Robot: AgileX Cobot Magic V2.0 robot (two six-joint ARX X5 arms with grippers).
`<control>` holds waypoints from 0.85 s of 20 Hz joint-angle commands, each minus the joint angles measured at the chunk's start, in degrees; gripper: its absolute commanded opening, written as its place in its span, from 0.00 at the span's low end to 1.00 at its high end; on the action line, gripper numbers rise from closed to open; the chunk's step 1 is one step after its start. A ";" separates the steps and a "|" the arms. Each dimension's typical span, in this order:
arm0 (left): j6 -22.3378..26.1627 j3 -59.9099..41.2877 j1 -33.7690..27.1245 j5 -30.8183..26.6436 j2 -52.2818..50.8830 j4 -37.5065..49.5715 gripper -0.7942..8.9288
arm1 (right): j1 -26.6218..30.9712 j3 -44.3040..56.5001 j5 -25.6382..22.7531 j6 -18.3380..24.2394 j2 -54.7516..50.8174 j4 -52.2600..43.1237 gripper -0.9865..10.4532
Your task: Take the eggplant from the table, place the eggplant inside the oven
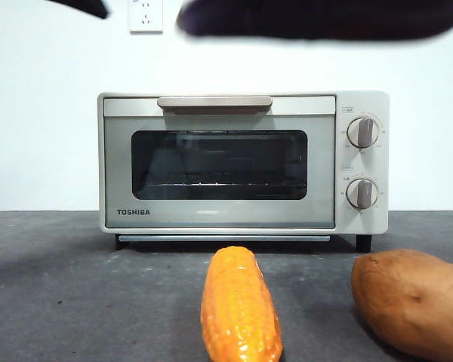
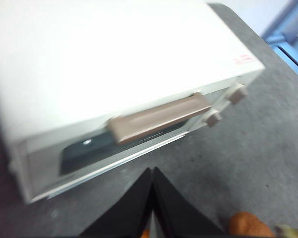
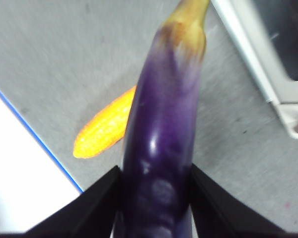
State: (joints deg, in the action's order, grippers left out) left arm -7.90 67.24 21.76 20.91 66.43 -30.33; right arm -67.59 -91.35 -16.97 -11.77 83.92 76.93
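My left gripper [image 2: 152,198], jaws pressed together, hangs above the table [image 1: 75,302] before the shut oven [image 1: 241,162]. My right gripper [image 3: 156,198] pinches the eggplant [image 3: 164,148] high above the oven's top edge; corn cob [image 1: 240,305] lies in front.

**Count of things in view**

One cream-white Toshiba toaster oven [image 1: 241,162], with one beige bar handle [image 1: 214,102] and two grey round knobs [image 1: 362,132]. One glossy dark-purple eggplant [image 3: 161,163]. One orange corn cob [image 1: 239,305]. One brown sweet potato [image 1: 411,298]. One white wall socket [image 1: 146,15]. Two black grippers: the left gripper [image 2: 152,173] and the right gripper [image 3: 156,173].
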 commanded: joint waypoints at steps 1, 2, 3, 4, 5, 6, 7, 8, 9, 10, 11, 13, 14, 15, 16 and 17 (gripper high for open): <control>2.82 4.85 2.84 0.07 4.94 -0.24 0.09 | -0.83 -0.46 -1.33 0.52 -5.22 4.11 0.22; 3.08 6.56 4.13 0.07 7.13 -0.39 0.09 | -0.85 -0.35 -1.31 0.55 -7.98 4.11 0.22; 3.76 8.15 5.25 -0.04 9.11 -0.63 0.09 | -0.83 -0.35 -1.31 0.52 -10.69 4.11 0.22; 4.33 9.46 6.32 -0.48 10.99 -0.70 0.09 | -0.85 -0.35 -1.31 0.52 -13.29 4.11 0.22; 4.61 10.60 7.39 -1.64 12.76 -0.68 0.09 | -0.83 -0.35 -1.29 0.46 -15.93 4.11 0.22; 5.16 11.78 8.35 -2.82 14.53 -0.79 0.09 | -0.83 -0.35 -1.25 0.31 -18.36 4.11 0.22; 6.03 12.94 9.18 -4.00 16.24 -0.96 0.09 | -0.83 -0.35 -1.25 0.15 -20.65 4.11 0.22; 6.73 13.99 9.86 -5.46 17.99 -0.96 0.09 | -0.83 -0.35 -1.22 0.07 -22.75 4.13 0.22; 7.56 15.02 10.36 -7.32 19.63 -1.05 0.09 | -0.83 -0.35 -1.18 -0.44 -24.52 4.13 0.22; 8.17 16.06 10.78 -9.05 21.29 -1.05 0.09 | -0.83 -0.35 -1.14 -1.05 -26.16 4.13 0.22; 8.85 17.11 11.15 -9.97 22.88 -1.33 0.09 | -0.85 -0.35 -1.07 -1.66 -27.50 4.13 0.22; 9.25 18.51 11.50 -10.91 25.64 -1.44 0.09 | -0.85 -0.35 -1.09 -2.60 -29.35 4.13 0.22; 9.88 18.67 11.54 -11.08 26.71 -1.38 0.09 | -0.85 -0.33 -1.09 -2.84 -30.16 4.13 0.22; 10.05 18.67 11.61 -11.10 27.34 -1.46 0.09 | -0.85 -0.33 -1.09 -2.86 -30.58 4.13 0.22; 10.10 18.67 11.65 -11.10 27.95 -1.70 0.09 | -0.85 -0.33 -1.09 -2.91 -30.97 4.13 0.22; 10.10 18.67 11.65 -11.06 28.41 -2.32 0.09 | -0.85 -0.33 -1.09 -2.91 -31.26 4.13 0.22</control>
State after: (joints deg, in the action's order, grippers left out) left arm 0.99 84.44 32.88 9.98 93.54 -32.03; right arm -67.61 -91.07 -18.00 -13.76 52.31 76.93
